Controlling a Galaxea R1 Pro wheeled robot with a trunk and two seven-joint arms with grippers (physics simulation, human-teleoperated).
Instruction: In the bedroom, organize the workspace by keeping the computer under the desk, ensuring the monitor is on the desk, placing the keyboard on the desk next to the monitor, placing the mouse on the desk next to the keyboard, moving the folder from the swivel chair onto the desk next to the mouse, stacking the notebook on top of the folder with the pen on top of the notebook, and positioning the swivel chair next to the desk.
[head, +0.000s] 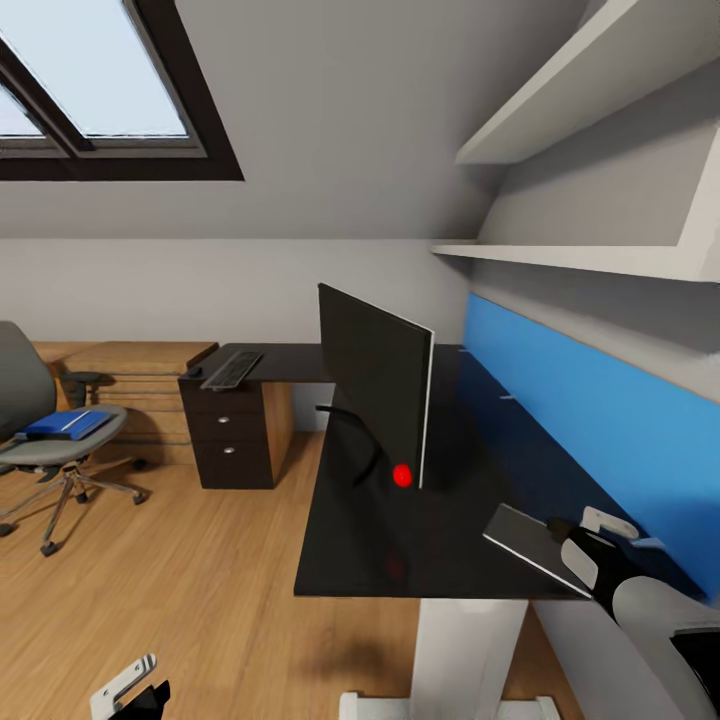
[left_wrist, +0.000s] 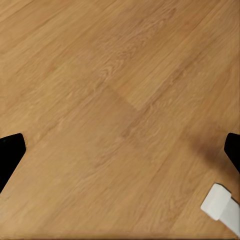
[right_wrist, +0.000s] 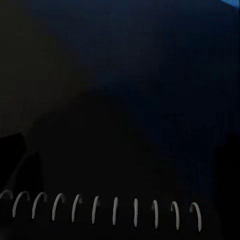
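The monitor stands edge-on on the black desk. Far along the desk lie the keyboard and, beside it, the tiny mouse. At the left, the swivel chair carries the blue folder, which has a thin white streak on it; I cannot tell whether that is the pen. My right gripper is shut on the dark notebook, held low over the desk's near right end; its spiral rings show close up. My left gripper hangs open over the floor. The computer is out of view.
A blue wall panel and white shelves line the wall right of the desk. The black drawer unit and a light-wood chest stand at the back. A white desk leg is near me; open wood floor lies left.
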